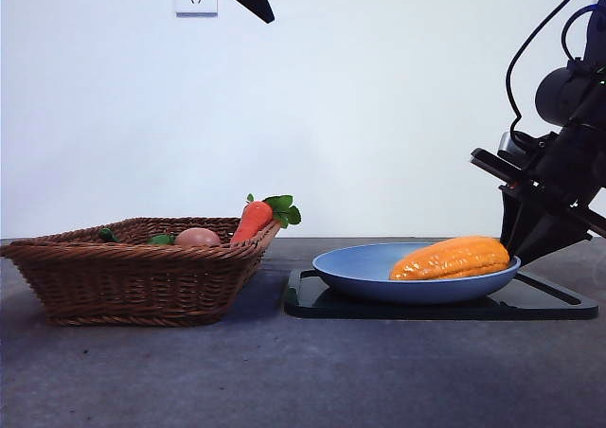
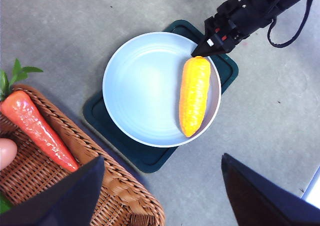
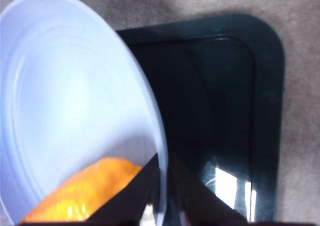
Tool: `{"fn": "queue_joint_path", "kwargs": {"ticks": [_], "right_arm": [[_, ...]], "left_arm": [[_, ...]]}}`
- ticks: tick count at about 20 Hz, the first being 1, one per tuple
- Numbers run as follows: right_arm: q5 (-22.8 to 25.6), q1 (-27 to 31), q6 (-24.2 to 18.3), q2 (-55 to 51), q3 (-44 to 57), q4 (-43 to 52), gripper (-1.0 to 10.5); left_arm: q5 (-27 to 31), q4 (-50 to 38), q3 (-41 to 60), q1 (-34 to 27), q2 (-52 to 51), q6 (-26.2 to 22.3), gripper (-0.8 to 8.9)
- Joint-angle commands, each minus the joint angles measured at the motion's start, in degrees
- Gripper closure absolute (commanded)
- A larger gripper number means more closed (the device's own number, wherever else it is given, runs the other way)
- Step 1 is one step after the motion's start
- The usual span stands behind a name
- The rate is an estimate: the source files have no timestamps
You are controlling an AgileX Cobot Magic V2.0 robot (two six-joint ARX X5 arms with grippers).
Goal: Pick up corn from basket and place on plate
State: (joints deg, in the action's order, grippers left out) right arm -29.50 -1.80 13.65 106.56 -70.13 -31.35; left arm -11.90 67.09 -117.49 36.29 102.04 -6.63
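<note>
Now corn [image 1: 452, 258] lies on the plate [image 1: 365, 272], unlabelled.

The orange-yellow corn [image 1: 451, 258] lies flat in the light-blue plate [image 1: 360, 269].

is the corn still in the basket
No, the corn lies on the light-blue plate, while the basket holds the carrot.

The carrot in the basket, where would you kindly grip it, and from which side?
Grip the carrot across its thick middle, coming from above: it lies tilted on the basket rim, leaves outward, with its sides exposed and the egg close beside its lower end.
</note>
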Motion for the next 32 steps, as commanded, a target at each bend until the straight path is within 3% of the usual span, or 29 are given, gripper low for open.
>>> {"fn": "queue_joint_path", "kwargs": {"ticks": [1,6,10,16,24,28,32], "right_arm": [[0.0,0.1,-1.7,0.7,-1.1,1.4,9.4],[1.2,-0.1,-2.8,0.7,-1.0,0.7,9.3],[1.1,-0.2,-2.8,0.7,-1.0,0.7,7.4],[1.5,1.6,-3.2,-2.2,-2.2,-2.4,7.3],[1.5,3.6,-8.8,-24.2,-2.3,-17.8,7.3],[2.0,-2.0,-10.9,-36.3,-2.3,-24.4,7.5],[4.5,-8.3,-13.0,-44.5,-2.2,-29.5,8.8]], "left_arm": [[-0.1,-0.8,-1.5,0.5,0.2,0.1,4.35],[-0.1,-0.9,-1.5,0.5,0.2,0.2,4.35],[-0.1,-1.1,-1.5,0.5,0.2,0.2,4.35],[-0.1,0.4,-1.5,0.5,0.2,0.2,4.36],[-0.1,1.5,-1.5,0.5,0.2,0.5,4.37],[-0.1,3.0,-1.5,0.5,0.2,1.0,4.70],[-1.1,5.5,-1.5,0.5,0.2,1.2,6.25]]}}
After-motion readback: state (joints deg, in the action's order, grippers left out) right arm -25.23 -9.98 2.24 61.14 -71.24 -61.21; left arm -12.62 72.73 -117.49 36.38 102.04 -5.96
